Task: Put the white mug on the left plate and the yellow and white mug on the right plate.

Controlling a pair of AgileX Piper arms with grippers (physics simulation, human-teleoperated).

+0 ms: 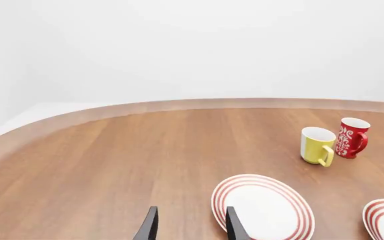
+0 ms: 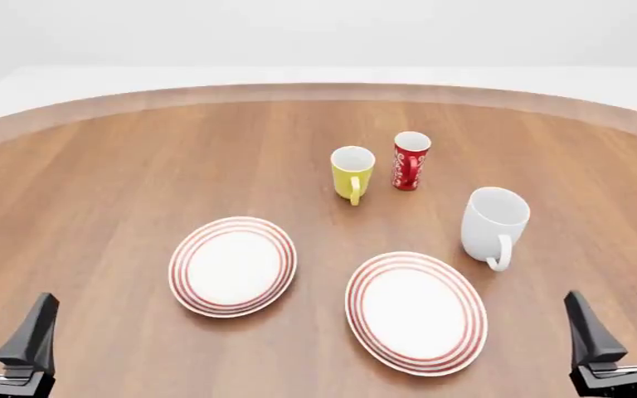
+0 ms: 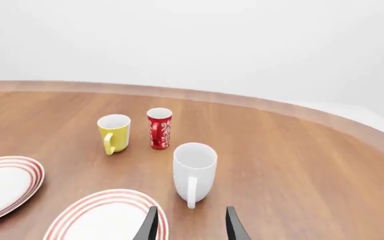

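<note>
Both grippers, left (image 2: 3, 332) & right (image 2: 619, 327), hang open w/ nothing held, so you've still got white mug (image 2: 493, 224) & yellow and white mug (image 2: 352, 172) ahead, plates bare.

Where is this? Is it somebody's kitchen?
Probably not a real kitchen: it looks like a computer-made test scene. A round wooden table stands before blank white walls, holding only red-ringed white plates and mugs like the glossy white mug.

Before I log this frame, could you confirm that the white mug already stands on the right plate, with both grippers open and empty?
Not quite: the white mug stands on the table beside the right plate, not on it, as the front view shows. Both the left gripper and right gripper are open and empty.
</note>
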